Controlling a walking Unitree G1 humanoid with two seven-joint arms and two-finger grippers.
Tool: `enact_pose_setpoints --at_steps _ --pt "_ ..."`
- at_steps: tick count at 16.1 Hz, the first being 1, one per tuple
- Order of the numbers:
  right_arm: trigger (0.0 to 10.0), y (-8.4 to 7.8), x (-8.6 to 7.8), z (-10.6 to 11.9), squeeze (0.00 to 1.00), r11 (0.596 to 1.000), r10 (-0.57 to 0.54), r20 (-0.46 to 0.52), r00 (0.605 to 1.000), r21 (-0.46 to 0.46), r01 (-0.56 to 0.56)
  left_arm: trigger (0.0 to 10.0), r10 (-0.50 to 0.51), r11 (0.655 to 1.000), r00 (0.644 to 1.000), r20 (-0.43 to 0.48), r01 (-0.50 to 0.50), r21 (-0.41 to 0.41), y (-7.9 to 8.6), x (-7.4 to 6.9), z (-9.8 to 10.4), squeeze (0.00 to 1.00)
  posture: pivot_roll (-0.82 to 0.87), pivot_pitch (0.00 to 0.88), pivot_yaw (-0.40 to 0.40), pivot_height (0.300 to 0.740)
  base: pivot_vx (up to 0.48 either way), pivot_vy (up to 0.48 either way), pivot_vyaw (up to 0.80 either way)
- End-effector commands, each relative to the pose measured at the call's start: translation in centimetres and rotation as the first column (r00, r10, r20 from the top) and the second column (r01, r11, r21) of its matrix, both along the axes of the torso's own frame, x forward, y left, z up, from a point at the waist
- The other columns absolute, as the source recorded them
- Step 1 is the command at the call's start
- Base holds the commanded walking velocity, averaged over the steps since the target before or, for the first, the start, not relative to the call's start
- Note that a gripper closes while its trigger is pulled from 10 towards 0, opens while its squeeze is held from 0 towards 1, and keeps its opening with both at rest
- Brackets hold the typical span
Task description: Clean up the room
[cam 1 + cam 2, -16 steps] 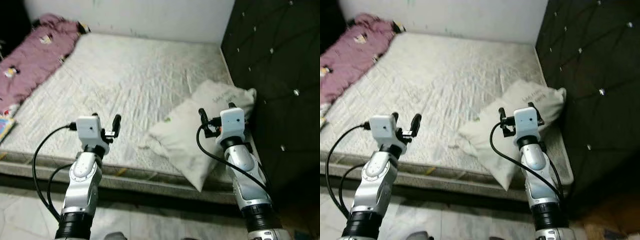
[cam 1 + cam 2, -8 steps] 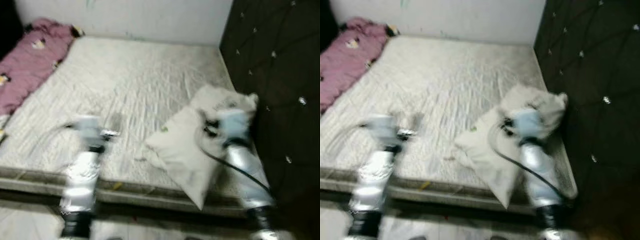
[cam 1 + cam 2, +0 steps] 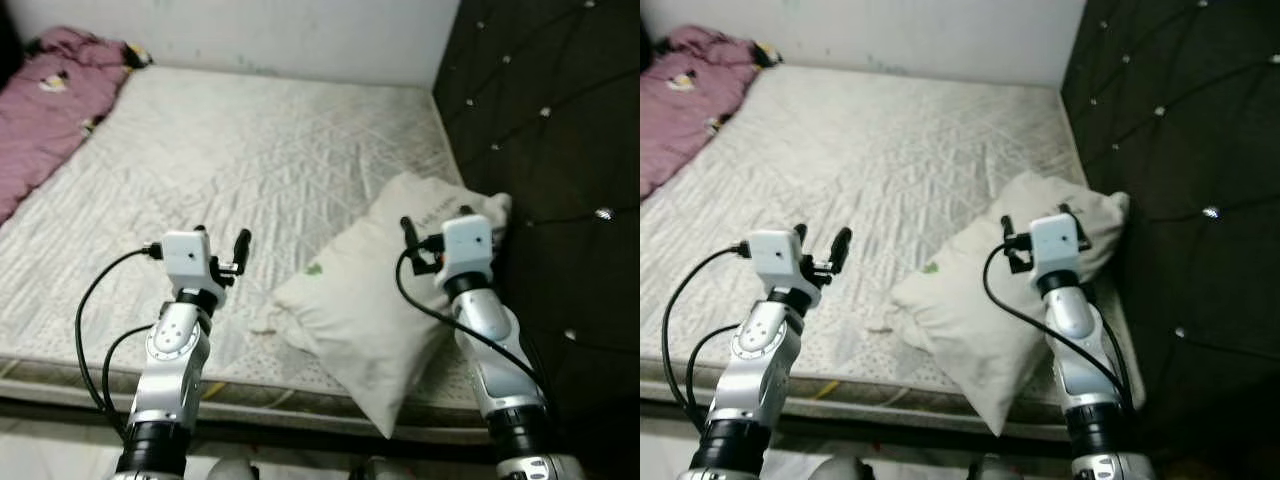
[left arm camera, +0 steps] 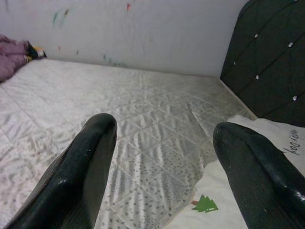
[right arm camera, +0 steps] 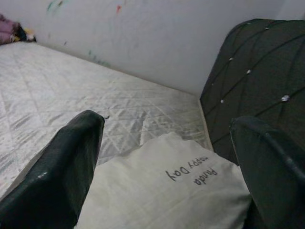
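On the right side of the bed, against the headboard, we see 1 white pillow (image 3: 385, 300) lying flat on the mattress (image 3: 250, 150). Its long axis runs on a diagonal: 1 corner points toward the dark tufted headboard (image 3: 540, 120), and the opposite corner hangs a little over the near edge of the mattress. A small green tree mark sits on its left part, and printed lettering shows near the headboard end in the right wrist view.

The mattress is bare, pale grey and quilted in a diamond pattern. At its far left corner lies 1 crumpled purple blanket (image 3: 50, 85), well apart from the pillow. A white wall (image 3: 280, 30) with a few small paint marks closes the far side.

We hold 2 grippers up in front of us. The left gripper (image 3: 221, 243) hovers over the near part of the mattress, just left of the pillow, its fingers spread wide with nothing between them. The right gripper (image 3: 435, 222) hovers over the pillow's headboard end, likewise spread wide and holding nothing.
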State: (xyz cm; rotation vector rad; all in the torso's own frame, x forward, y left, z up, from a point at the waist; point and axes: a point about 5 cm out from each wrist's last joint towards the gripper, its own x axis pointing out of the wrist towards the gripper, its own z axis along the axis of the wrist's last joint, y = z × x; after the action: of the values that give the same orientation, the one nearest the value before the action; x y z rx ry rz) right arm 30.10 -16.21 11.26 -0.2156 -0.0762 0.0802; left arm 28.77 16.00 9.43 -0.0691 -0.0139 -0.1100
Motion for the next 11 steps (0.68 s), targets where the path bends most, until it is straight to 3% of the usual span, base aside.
enact_pose_setpoints --at_steps 1,8,11 --pt "10.0 0.38 0.10 0.22 0.00 1.000 0.013 0.006 1.000 0.008 -0.013 10.0 0.024 1.000 1.000 -0.009 -0.024 0.017 0.66 -0.03 -0.07 0.00 -0.01 0.000 -0.026 0.740 0.000 0.000 0.00" --pt "10.0 0.34 0.32 0.34 0.00 1.000 0.014 0.004 1.000 0.005 -0.014 10.0 0.028 1.000 1.000 -0.005 -0.028 0.011 0.61 0.18 0.12 0.00 0.00 0.000 -0.028 0.740 0.000 -0.395 0.00" --pt "10.0 0.35 0.45 0.35 0.00 1.000 0.015 0.002 1.000 0.002 -0.015 10.0 0.033 0.999 0.999 0.001 -0.033 0.002 0.66 0.26 0.22 0.00 -0.01 0.000 -0.029 0.740 0.000 0.000 0.00"
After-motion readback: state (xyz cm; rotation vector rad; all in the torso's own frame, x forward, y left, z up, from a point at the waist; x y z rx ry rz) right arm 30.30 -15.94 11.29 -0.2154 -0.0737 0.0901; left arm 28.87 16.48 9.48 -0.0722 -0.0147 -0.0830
